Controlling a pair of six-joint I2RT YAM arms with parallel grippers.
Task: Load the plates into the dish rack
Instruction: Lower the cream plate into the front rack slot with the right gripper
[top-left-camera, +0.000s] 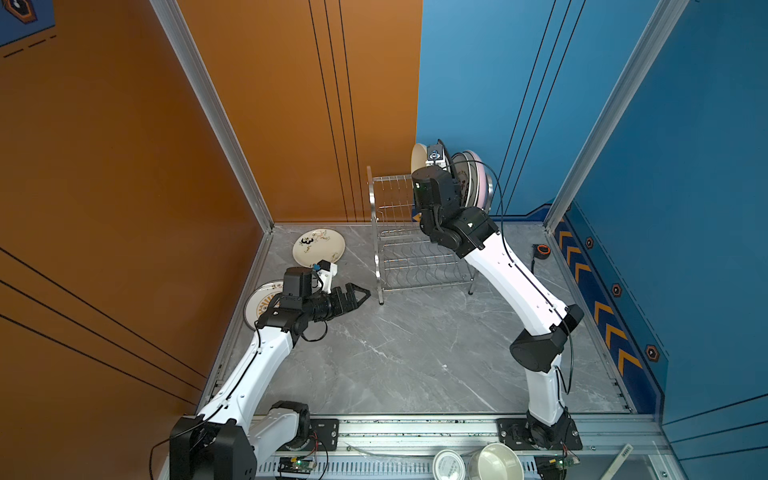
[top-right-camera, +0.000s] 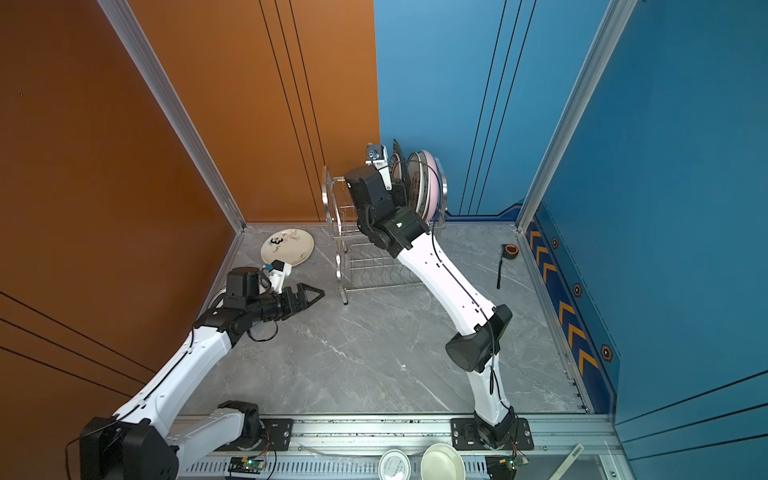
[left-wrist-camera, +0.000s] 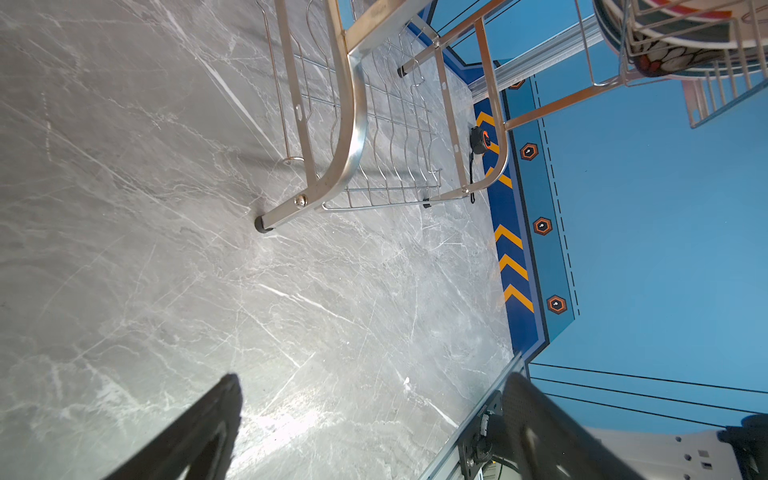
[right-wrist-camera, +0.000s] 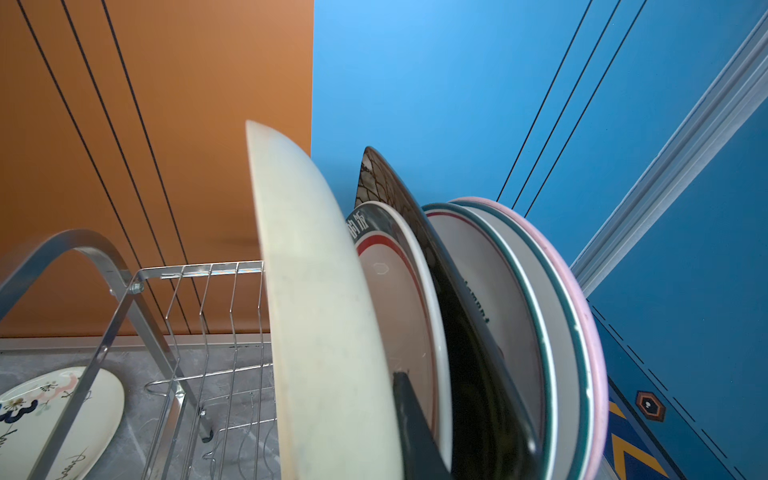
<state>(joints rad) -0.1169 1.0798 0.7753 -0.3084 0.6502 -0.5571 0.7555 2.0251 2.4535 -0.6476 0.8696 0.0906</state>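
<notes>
Plates (right-wrist-camera: 490, 291) stand on edge at the right end of the dish rack's (top-left-camera: 376, 249) upper tier, five that I can count, from a dark-rimmed white one to the pink plate (right-wrist-camera: 582, 324) outermost, with the black floral plate (right-wrist-camera: 382, 178) leaning between them. They are packed tight to that end, which I take to be deliberate, since it leaves the divider wires (right-wrist-camera: 232, 307) toward the left free. My right gripper (right-wrist-camera: 397, 390) is pinched narrow on the rim of the cream plate (right-wrist-camera: 316, 291), holding it upright and parallel to the others so it can slip between the wires beside them. Its lower edge is hidden, so I cannot tell whether it is seated yet. The rack stands against the far edge of the worktop (top-left-camera: 415, 353), right of the middle. Two plates remain flat on the stone: the panda plate (top-left-camera: 318, 248) near the far left corner and the sunburst plate (top-left-camera: 257, 309) along the left edge, partly under my left arm. My left gripper (top-left-camera: 361, 295) is spread wide and empty, low over the worktop and pointing at the rack's near left foot, clear of the right arm. I judge it is parked close to those two for the next pick.
</notes>
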